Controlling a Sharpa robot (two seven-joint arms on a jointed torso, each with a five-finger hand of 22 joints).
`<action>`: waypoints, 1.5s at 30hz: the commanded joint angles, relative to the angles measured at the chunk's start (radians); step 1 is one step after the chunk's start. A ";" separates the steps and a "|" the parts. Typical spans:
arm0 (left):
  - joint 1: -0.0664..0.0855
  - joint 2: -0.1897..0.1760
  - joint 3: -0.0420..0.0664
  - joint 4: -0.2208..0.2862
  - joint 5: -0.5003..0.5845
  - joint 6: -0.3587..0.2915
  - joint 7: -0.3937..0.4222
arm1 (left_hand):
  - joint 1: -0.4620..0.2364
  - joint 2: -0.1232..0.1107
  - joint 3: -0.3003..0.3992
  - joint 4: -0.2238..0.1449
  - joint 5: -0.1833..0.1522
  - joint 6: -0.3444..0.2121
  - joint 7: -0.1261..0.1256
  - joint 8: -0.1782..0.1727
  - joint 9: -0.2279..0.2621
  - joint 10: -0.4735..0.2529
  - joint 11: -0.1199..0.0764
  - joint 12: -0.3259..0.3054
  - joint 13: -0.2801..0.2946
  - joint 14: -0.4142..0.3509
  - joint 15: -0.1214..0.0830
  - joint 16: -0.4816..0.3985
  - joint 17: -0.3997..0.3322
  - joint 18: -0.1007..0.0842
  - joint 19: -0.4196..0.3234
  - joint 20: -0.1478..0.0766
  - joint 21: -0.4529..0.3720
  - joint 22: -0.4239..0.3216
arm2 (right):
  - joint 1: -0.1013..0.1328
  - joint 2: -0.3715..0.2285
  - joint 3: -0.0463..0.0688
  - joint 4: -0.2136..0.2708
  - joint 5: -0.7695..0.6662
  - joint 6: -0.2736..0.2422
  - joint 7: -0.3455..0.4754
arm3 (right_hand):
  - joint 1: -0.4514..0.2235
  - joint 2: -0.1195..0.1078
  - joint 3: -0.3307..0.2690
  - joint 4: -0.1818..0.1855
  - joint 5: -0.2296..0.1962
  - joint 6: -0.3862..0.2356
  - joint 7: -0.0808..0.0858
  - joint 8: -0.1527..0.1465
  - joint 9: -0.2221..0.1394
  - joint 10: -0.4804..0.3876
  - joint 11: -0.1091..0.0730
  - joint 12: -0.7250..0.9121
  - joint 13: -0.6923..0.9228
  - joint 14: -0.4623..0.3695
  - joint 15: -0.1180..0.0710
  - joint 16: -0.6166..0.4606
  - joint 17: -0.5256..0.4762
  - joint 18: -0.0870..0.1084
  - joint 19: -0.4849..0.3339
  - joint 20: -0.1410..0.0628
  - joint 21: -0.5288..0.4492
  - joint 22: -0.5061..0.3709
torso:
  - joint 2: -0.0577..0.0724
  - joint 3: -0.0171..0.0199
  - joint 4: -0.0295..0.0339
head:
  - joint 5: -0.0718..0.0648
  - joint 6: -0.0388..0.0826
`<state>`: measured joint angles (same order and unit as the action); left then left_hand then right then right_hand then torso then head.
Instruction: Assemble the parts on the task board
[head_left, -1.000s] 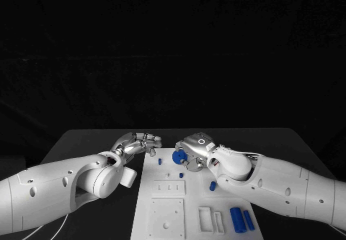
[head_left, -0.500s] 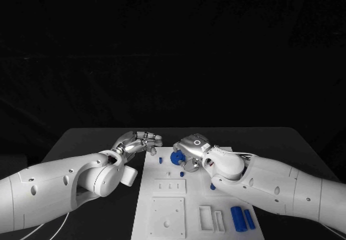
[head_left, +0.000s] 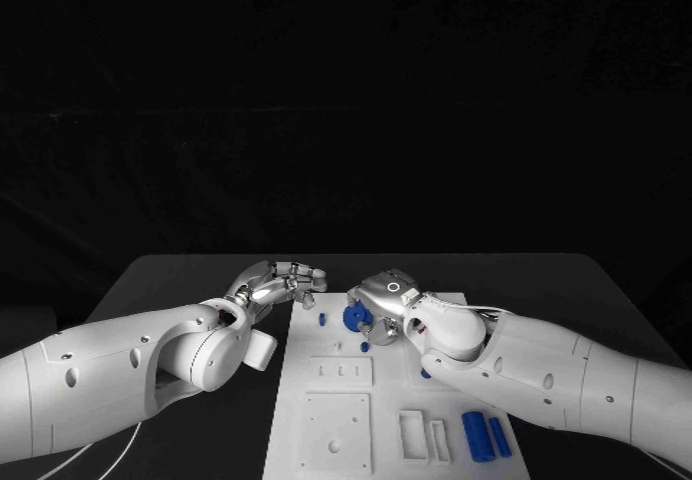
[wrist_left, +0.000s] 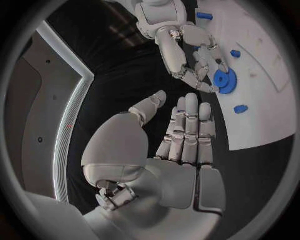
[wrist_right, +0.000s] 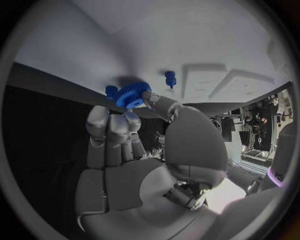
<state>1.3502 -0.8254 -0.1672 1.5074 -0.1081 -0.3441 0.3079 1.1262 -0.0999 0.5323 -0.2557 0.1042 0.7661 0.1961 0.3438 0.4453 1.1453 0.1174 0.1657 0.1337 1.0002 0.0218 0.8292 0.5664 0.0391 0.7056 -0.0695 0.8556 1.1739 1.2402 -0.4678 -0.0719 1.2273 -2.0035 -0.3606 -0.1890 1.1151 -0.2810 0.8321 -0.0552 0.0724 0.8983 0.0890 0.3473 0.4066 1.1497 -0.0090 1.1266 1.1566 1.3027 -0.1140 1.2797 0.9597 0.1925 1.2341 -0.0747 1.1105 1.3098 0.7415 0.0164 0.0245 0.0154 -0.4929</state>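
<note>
A: Right hand has slid a bit left over the last second, your fingers pinching the blue gear at the far end of the task board. It looks nearer its seat, not confirmed down.

B: Left hand?

A: Left hand holds nothing, fingers loosely curled, hovering over the surface just beside the board's far left corner. Barely moved.

We've got a black table with the white task board lying flat on it, running down the middle toward us. The dark tabletop shows on both sides of the board.
</note>
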 joint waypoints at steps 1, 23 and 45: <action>0.001 0.002 0.001 0.002 -0.004 0.001 0.010 | -0.010 -0.001 0.003 -0.003 -0.001 -0.006 0.000 -0.006 0.001 0.002 0.005 -0.004 0.001 -0.010 0.000 0.006 -0.002 0.012 -0.009 -0.007 0.004 -0.002 | -0.001 0.002 -0.003 -0.005 -0.004 0.026 0.007 | 0.002 -0.009 -0.005 -0.001 -0.004 0.098 0.015 -0.002 0.001 -0.002 0.001 -0.003 -0.001 0.000 -0.001 -0.006 0.001 0.069 -0.001 -0.002 0.002 0.010 | -0.001 0.0010 -0.0010 | 0.001 0.000; 0.001 0.002 0.001 0.002 -0.003 0.001 0.010 | -0.012 -0.001 0.004 -0.003 -0.001 -0.007 0.001 -0.007 0.001 0.002 0.005 -0.004 0.001 -0.010 0.000 0.006 -0.002 0.012 -0.010 -0.007 0.005 -0.002 | -0.001 -0.006 -0.006 -0.006 0.062 0.029 0.004 | 0.010 -0.014 -0.051 -0.037 0.031 -0.062 0.056 -0.086 -0.033 -0.019 0.040 -0.006 -0.003 0.002 0.035 -0.019 0.012 0.069 -0.007 -0.006 -0.006 0.005 | 0.000 0.0010 -0.0005 | -0.001 0.000; 0.001 0.001 0.001 0.001 0.001 0.003 0.011 | -0.032 0.000 0.003 0.008 -0.001 -0.009 0.002 -0.009 0.003 0.000 0.006 -0.006 0.002 -0.012 0.001 0.007 -0.005 0.011 -0.012 -0.006 0.009 -0.005 | -0.001 -0.028 -0.006 -0.006 0.122 0.061 0.012 | -0.083 0.147 0.165 -0.156 0.474 -0.068 0.044 -0.066 -0.014 -0.028 0.029 -0.001 -0.007 0.002 0.026 -0.028 0.030 0.069 -0.016 0.008 0.003 0.012 | 0.000 0.0016 -0.0017 | -0.002 0.001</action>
<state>1.3503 -0.8258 -0.1672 1.5069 -0.1079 -0.3440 0.3081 1.1049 -0.0973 0.5351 -0.2529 0.1042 0.7625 0.1996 0.3399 0.4470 1.1453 0.1174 0.1657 0.1343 0.9932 0.0216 0.8328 0.5621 0.0299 0.7020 -0.0663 0.8594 1.1701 1.2392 -0.4945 -0.0769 1.2195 -1.8917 -0.3161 -0.1857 1.0316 -0.1401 0.9947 -0.2110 0.5535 0.8261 0.1355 0.2751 0.3909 1.1254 0.0253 1.1227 1.1498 1.3052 -0.0815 1.2578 0.9895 0.1837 1.2196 -0.0716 1.1107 1.3098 0.7409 0.0179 0.0229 0.0145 -0.4923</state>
